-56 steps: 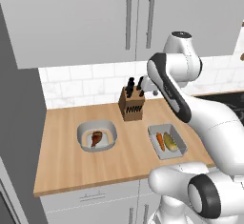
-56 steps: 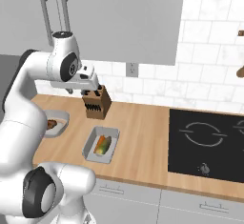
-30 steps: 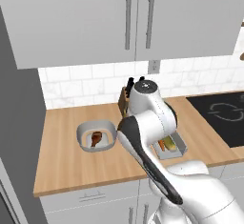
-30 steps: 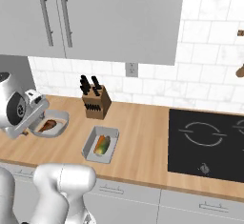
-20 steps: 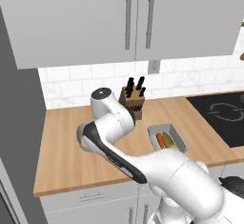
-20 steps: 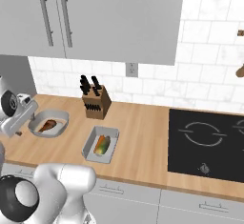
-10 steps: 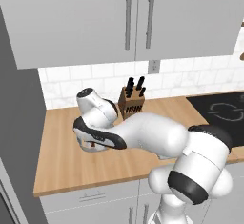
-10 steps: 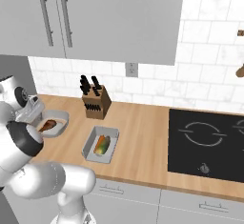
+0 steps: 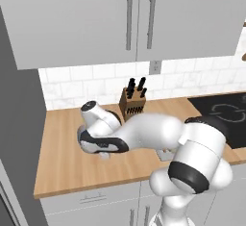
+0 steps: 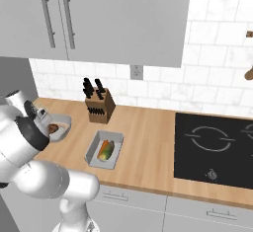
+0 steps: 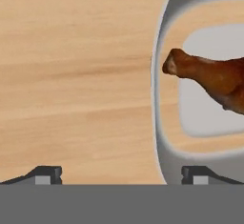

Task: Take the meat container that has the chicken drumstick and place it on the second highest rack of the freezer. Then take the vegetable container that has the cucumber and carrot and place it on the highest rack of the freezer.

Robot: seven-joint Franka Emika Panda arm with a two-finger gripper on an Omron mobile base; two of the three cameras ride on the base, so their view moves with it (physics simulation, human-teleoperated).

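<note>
The meat container [image 10: 61, 125] is a grey oval dish at the left end of the wooden counter. It holds a brown chicken drumstick [image 11: 212, 77] [image 10: 52, 128]. My gripper [image 11: 121, 174] hangs open just above the dish's front rim [image 11: 159, 99]. That rim lies between the fingertips, nearer the right one [image 11: 200, 174]. Nothing is held. In the left base view my bent arm [image 9: 144, 131] covers the dish. The vegetable container [image 10: 105, 150], a grey rectangular tray with the cucumber and carrot, lies to the right of the dish.
A knife block [image 10: 99, 105] [image 9: 133, 101] stands at the back of the counter behind the containers. A black cooktop [image 10: 217, 147] fills the right side. A tall dark grey appliance wall [image 9: 19, 124] borders the counter's left end. Wall cabinets [image 9: 139, 18] hang overhead.
The arm has swung left and down, folding over the counter until the hand is low over the meat container. The gripper has stayed open, and the containers have not moved.
</note>
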